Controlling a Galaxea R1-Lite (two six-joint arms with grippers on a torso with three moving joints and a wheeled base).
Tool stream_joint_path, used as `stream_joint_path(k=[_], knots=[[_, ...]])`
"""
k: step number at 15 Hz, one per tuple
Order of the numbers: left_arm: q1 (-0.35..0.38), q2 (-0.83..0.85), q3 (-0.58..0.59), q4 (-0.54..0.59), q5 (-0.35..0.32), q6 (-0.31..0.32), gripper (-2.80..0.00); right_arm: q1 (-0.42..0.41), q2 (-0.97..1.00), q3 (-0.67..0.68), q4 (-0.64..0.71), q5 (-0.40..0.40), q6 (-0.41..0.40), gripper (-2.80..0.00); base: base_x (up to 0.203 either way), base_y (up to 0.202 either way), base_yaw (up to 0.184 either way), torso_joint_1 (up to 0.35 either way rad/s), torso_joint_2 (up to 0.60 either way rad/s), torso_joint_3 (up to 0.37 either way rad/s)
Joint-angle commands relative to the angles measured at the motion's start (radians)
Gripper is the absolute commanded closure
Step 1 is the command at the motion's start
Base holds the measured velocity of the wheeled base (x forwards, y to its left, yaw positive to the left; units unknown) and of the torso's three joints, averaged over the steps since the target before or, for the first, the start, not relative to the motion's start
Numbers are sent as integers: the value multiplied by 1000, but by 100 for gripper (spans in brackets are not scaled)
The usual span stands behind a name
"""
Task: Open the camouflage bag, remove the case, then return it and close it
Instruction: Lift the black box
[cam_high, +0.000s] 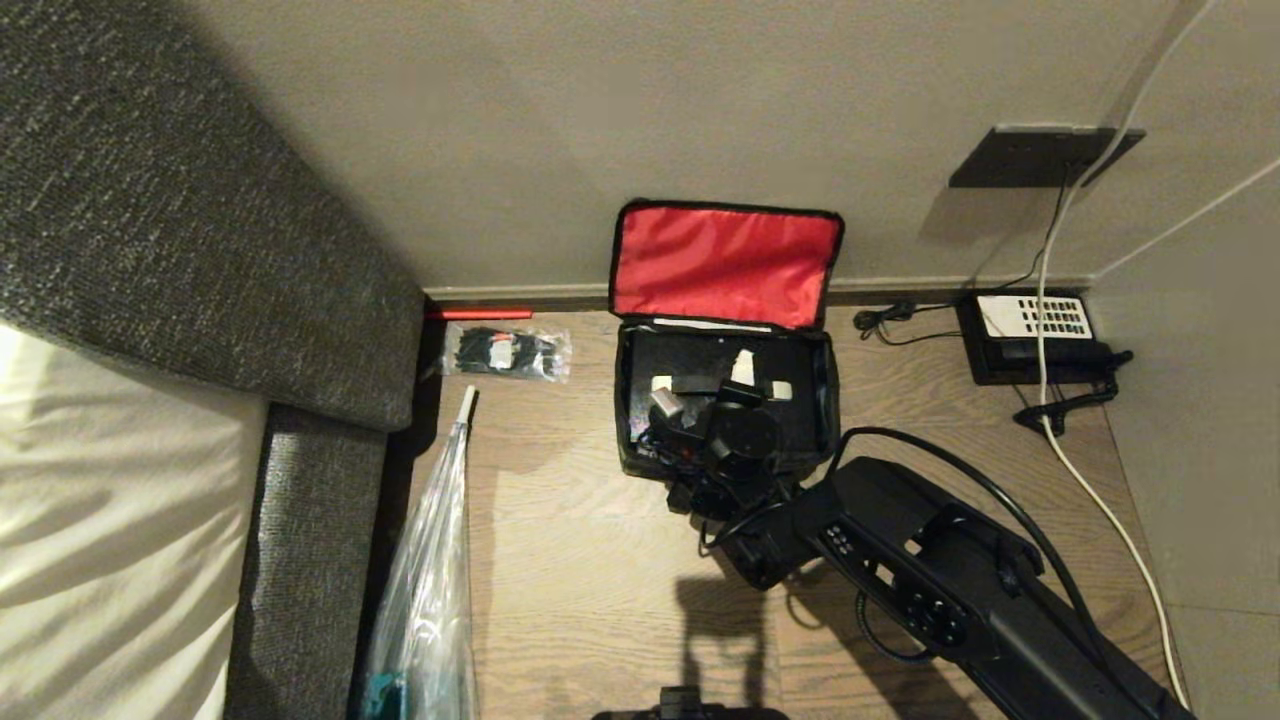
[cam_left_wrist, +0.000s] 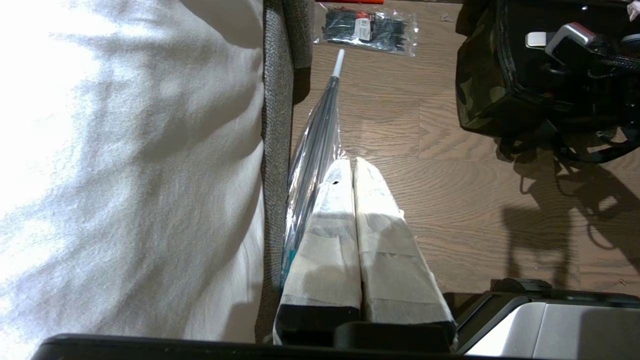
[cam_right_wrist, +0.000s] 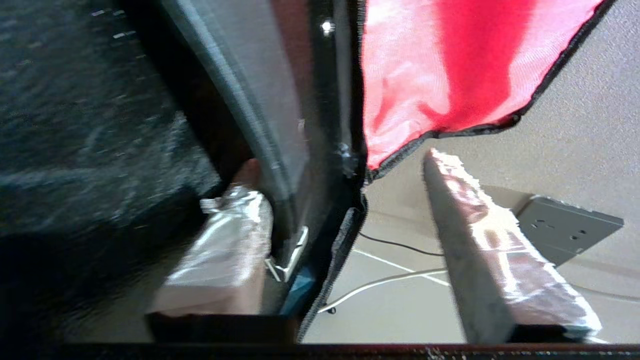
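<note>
Reaching into the open camouflage bag (cam_high: 727, 400) at centre frame of the head view, my right gripper (cam_high: 700, 395) sits low over the case (cam_high: 700, 370), which lies flat inside the bag. The wrist view shows its jaws parted: one taped finger (cam_right_wrist: 230, 240) is down inside beside the bag's black-trimmed wall and the other (cam_right_wrist: 500, 255) is outside it, in free air, with nothing clamped between them. I judge that the case is back in its place and the grip is off, which would leave the closing to do.

The lid flap (cam_high: 725, 265) leans back against the wall (cam_high: 640, 120), so its bright red lining faces me; it is thin, slightly glossy fabric edged in black zipper tape. The bag's body is soft, boxy, green-and-dark cloth. The case looks hard and black with a speckled sheen, with whitish ends on its handle.

My left gripper (cam_left_wrist: 356, 175) hangs parked at lower left, over the wood-grain floor (cam_high: 580, 560), its two paper-wrapped fingers pressed together. A clear plastic umbrella lies along the coarse grey sofa (cam_high: 200, 240), a packet of black zip ties (cam_high: 505, 352) lies near it, and a black telephone (cam_high: 1035, 335) sits at right.
</note>
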Motion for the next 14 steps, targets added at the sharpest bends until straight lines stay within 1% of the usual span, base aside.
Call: stream_joint_path(k=[1, 4, 6, 7, 8, 12, 14], knots=[[1, -2, 2, 1, 1, 0, 0, -3, 6, -31, 6, -3, -11, -280, 0, 0, 0, 0, 0, 0], [-1, -2, 2, 1, 1, 0, 0, -8, 11, -56, 33, 0, -10, -280, 0, 0, 0, 0, 0, 0], [1, -2, 3, 1, 1, 0, 0, -9, 17, -51, 39, 31, -14, -280, 0, 0, 0, 0, 0, 0], [1, -2, 3, 1, 1, 0, 0, -9, 17, -51, 39, 32, -15, -280, 0, 0, 0, 0, 0, 0], [1, -2, 3, 0, 1, 0, 0, -11, 19, -55, 42, 54, -31, -280, 0, 0, 0, 0, 0, 0], [1, -2, 3, 1, 1, 0, 0, -12, 23, -60, 71, 56, -50, -280, 0, 0, 0, 0, 0, 0], [0, -2, 2, 1, 1, 0, 0, -14, 23, -61, 73, 70, -50, -280, 0, 0, 0, 0, 0, 0]])
